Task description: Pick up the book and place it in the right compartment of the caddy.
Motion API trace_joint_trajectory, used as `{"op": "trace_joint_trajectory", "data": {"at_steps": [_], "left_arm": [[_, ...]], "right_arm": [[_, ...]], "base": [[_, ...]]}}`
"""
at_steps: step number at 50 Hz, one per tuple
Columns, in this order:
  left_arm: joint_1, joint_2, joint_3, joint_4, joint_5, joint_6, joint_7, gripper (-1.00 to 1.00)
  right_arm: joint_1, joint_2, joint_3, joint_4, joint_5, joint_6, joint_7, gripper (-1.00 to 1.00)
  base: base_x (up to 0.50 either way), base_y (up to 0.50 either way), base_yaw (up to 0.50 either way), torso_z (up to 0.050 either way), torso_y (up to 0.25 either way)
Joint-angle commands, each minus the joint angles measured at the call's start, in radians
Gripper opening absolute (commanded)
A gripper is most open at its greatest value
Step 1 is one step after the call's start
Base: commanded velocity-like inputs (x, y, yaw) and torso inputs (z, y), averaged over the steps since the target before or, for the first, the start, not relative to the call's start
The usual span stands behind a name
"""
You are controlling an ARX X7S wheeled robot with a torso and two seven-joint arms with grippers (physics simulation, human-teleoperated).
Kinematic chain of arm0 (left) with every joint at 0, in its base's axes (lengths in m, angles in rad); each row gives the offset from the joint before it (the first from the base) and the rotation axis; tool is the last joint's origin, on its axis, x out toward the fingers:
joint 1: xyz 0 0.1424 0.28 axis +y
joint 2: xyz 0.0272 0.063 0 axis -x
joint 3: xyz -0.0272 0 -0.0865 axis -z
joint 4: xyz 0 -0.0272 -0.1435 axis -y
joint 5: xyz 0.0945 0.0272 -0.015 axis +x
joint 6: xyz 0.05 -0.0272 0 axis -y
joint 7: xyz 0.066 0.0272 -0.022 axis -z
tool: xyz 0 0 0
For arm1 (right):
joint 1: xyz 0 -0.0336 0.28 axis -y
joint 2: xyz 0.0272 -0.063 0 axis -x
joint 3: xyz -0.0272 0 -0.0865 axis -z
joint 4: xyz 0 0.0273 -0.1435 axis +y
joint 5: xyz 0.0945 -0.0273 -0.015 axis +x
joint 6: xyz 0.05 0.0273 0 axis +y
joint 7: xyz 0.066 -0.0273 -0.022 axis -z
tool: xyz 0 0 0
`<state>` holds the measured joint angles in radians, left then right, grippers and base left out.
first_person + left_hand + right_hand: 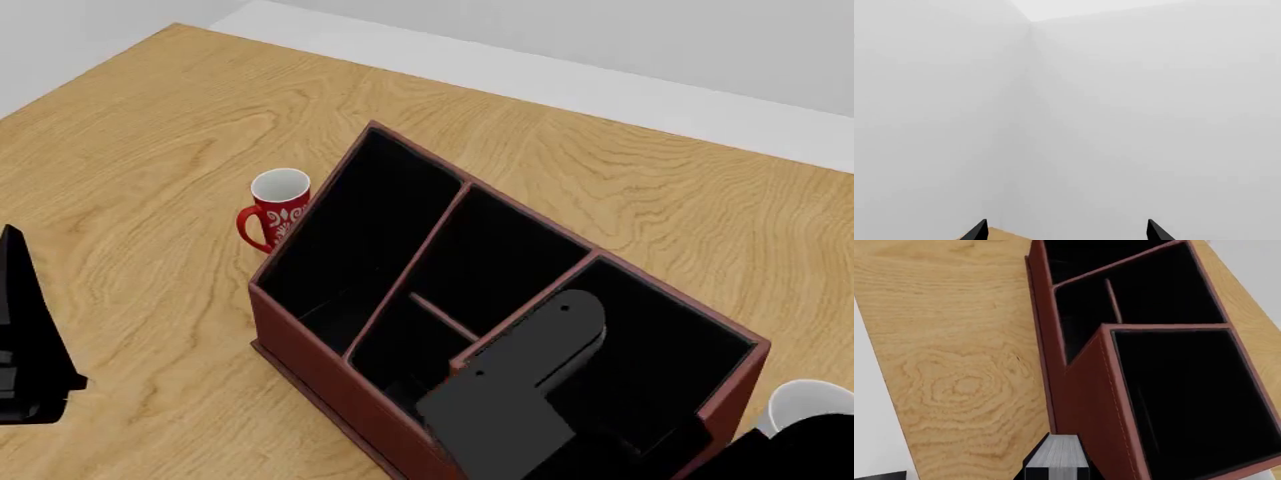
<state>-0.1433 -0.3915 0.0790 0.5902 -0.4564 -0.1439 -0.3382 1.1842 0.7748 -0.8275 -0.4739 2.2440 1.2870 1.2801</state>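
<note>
Nearest the head camera, our right arm [534, 385] hangs dark over the caddy [307, 360], the big reddish-brown box that serves as our landmark here. In the right wrist view the book [1061, 452] shows its white page edges, held close under that camera, so we judge the right gripper closed on it, its black fingertips showing on either side. The book sits just outside the caddy's tall front wall, near the right compartment [1187, 400] but not yet over its black floor.

To do this step well, we need to carry the book across that raised wall, square it with the compartment's sides, and lower it upright before letting go. The wall's stitched top edge is what could catch the book's lower corner, so height comes first and sideways travel second. The compartment looks roomy enough, though its dividers leave little slack for a tilted entry.

The table [160, 120] lies open beyond the caddy's left side, apart from a red mug [274, 210] standing just beside the long section. A white object [807, 400] sits close to the caddy's right corner. Our left gripper [1067, 232] shows two black tips set well apart, holding nothing, facing blank walls away from the caddy.
</note>
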Motion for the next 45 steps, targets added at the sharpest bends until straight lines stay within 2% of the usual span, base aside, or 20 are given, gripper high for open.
{"op": "trace_joint_trajectory", "data": {"at_steps": [1,12,45], "left_arm": [[-0.001,-0.006,-0.009,0.008,-0.016,-0.004,-0.006,1.00],[-0.004,-0.010,-0.010,0.009,-0.021,-0.004,-0.009,1.00],[-0.005,-0.020,-0.019,0.017,-0.040,-0.001,-0.018,1.00]], "right_arm": [[0.046,-0.061,0.034,0.037,-0.082,0.033,-0.055,-1.00],[0.095,-0.104,0.037,0.090,-0.115,0.047,-0.096,-1.00],[0.243,-0.127,0.111,0.200,-0.164,-0.008,-0.149,-1.00]], "base": [[0.00,0.00,0.00,0.000,0.000],[0.00,0.00,0.00,0.000,0.001],[0.00,0.00,0.00,0.000,0.001]]}}
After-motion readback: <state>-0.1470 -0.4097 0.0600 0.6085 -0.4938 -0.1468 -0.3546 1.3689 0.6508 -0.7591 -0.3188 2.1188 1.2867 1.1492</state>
